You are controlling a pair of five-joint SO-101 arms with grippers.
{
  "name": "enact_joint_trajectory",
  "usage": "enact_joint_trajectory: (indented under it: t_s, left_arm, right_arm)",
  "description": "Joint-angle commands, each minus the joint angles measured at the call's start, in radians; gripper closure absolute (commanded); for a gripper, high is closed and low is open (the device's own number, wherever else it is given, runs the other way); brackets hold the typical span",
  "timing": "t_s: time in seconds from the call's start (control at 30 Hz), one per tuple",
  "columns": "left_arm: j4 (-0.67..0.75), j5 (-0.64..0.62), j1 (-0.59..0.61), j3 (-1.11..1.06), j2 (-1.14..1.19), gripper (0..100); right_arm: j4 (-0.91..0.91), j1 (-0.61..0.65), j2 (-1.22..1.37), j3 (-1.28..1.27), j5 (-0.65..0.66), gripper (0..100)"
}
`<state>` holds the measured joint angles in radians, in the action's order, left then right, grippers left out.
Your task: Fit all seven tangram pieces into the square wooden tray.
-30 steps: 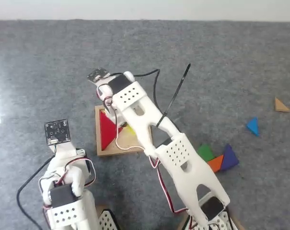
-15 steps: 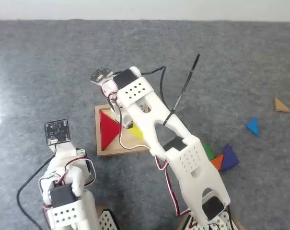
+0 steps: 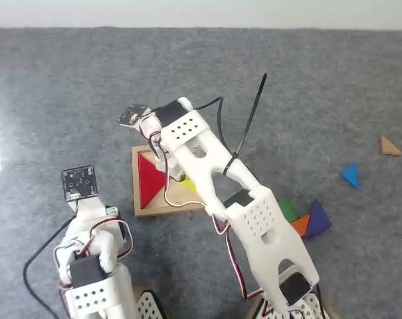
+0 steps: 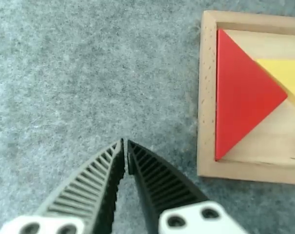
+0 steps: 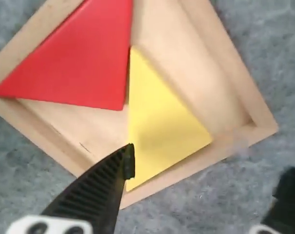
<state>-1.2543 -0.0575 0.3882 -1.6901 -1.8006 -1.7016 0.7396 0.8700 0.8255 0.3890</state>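
The square wooden tray point(image 3: 135, 199) lies on the grey carpet. Inside it, a red triangle point(image 3: 149, 181) sits against one side and a yellow triangle point(image 3: 188, 184) meets it edge to edge. My right arm point(image 3: 187, 143) stretches over the tray. In the right wrist view my right gripper point(image 5: 210, 161) is open just above the tray point(image 5: 245, 105), one black finger point(image 5: 119, 170) at the edge of the yellow triangle point(image 5: 157, 126), beside the red triangle point(image 5: 79, 68). My left gripper point(image 4: 125, 144) is shut and empty over the carpet, short of the tray point(image 4: 206, 97).
Loose pieces lie to the right of the tray: green point(image 3: 285, 211), orange point(image 3: 298, 226) and dark blue point(image 3: 318, 218) together near the right arm's base, a small blue triangle point(image 3: 349, 174) and a tan triangle point(image 3: 389, 145) farther out. Open carpet stretches beyond.
The right arm has shifted over the tray, first right and then slightly back left, uncovering more of the yellow triangle. The left arm has kept still.
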Motion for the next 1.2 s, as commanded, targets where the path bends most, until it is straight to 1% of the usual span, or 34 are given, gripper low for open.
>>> enact_joint_trajectory:
  t_s: [0.0,0.1,0.17,0.23,0.33,0.57,0.73,0.9,1.17]
  left_arm:
    - [-0.008,0.005,0.0,0.007,-0.017,99]
    - [-0.008,0.005,0.0,0.007,-0.017,99]
    - [-0.008,0.005,0.0,0.007,-0.017,99]
    - [-0.008,0.005,0.0,0.007,-0.017,99]
    - [-0.008,0.005,0.0,0.007,-0.017,99]
    - [-0.008,0.005,0.0,0.007,-0.017,99]
    - [-0.008,0.005,0.0,0.007,-0.017,99]
    - [-0.008,0.005,0.0,0.007,-0.017,99]
    - [-0.008,0.005,0.0,0.007,-0.017,99]
  right_arm:
    - [-0.016,0.008,-0.01,-0.002,0.015,55.6]
    - [-0.021,0.028,-0.019,-0.002,0.015,61.4]
    - [-0.044,0.054,-0.022,0.006,0.015,63.6]
    - [-0.07,0.085,-0.018,0.023,0.017,63.8]
    - [-0.081,0.105,-0.008,0.021,0.061,63.8]
    - [-0.079,0.061,0.001,0.009,0.081,63.7]
    - [-0.074,0.056,0.077,0.015,0.121,63.7]
    - [-0.068,0.05,0.12,0.017,0.127,63.8]
    - [-0.085,0.036,0.133,0.147,0.129,63.8]
